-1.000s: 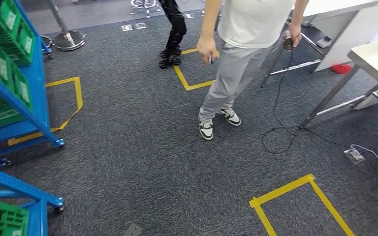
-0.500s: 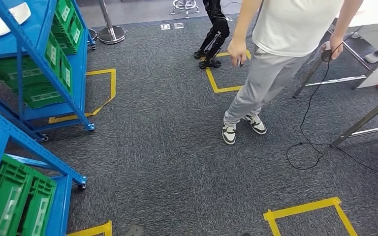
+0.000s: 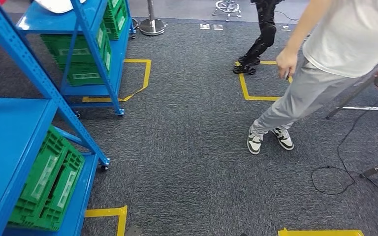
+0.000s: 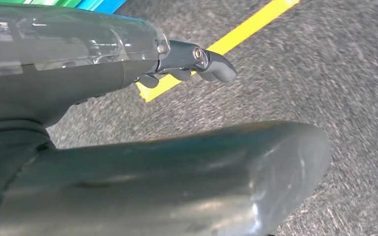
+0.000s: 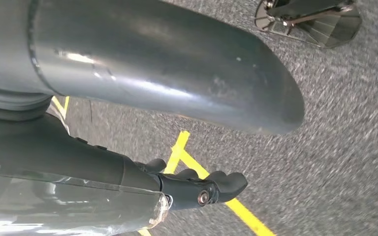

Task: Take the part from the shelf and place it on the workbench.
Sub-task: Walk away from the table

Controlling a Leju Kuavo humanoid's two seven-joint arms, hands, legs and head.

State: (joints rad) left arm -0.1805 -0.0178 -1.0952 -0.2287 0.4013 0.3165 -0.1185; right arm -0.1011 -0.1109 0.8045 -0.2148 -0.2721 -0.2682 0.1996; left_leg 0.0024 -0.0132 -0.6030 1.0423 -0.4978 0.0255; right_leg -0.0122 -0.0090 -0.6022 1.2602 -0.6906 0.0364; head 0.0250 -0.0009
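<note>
The white part [image 3: 59, 5] lay on the top level of the far shelf [image 3: 49, 22], cut off by the picture's edge, well apart from both robot hands, far ahead of them and off toward the left hand's side. From the little that showed, it looked like a smooth, pale, rounded shell, so it was probably light and stiff rather than soft. Its glossy skin could slip under the fingers, and a thin moulding might crack if squeezed hard. The likeliest hold seemed to be across a rim or a narrow edge, with the thumb under and the fingers over, though its shape was too cropped to settle that. The left robot hand [image 4: 93, 81] hung empty over the carpet [image 3: 187, 147], its dark fingers [image 4: 211, 64] loosely bent and standing apart from the thick thumb, holding nothing. The right robot hand [image 5: 103, 162] was the same, unclenched and empty, with its fingers [image 5: 226, 182] lightly curled. The head view gave the layout. The near shelf [image 3: 10, 132] with its green crates [image 3: 49, 182] stood close on the left hand's side. A person [image 3: 320, 83] stood ahead on the right hand's side, with a cable [image 3: 332, 172] trailing on the floor nearby. The wrist views added how the hands were set, and strips of yellow tape [image 4: 246, 27] on the floor just beyond the fingertips.
</note>
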